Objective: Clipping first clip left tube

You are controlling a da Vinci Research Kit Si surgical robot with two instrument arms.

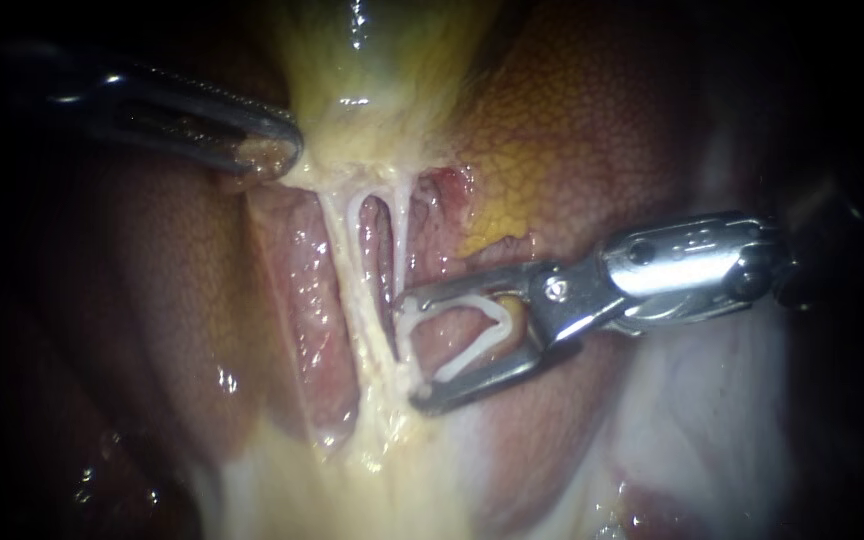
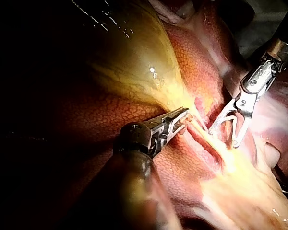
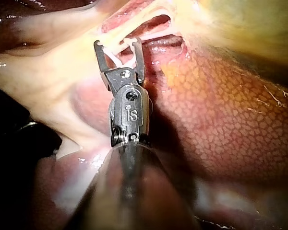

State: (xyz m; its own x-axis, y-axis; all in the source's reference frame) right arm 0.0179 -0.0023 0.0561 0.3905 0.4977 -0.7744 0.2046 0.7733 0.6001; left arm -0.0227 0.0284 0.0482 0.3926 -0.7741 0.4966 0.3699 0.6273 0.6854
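Our left instrument (image 1: 270, 152) reaches over the liver (image 1: 592, 120), jaws pinching the gallbladder (image 1: 382, 60) at its lower end, we judge to hold the left tube (image 1: 352, 270) taut. Our right instrument (image 1: 417, 350) stands just beside that tube, jaws spread yet cradling 1 open clip (image 1: 472, 356).

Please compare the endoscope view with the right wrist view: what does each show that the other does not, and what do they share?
Only the endoscope view shows the left instrument, its jaws shut on the lower end of the gallbladder, and the left tube and right tube as two separate strands. Only the right wrist view shows the right instrument from behind, along its dark shaft. Both show its jaws standing wide apart with an open white clip held between them, and the mottled liver.
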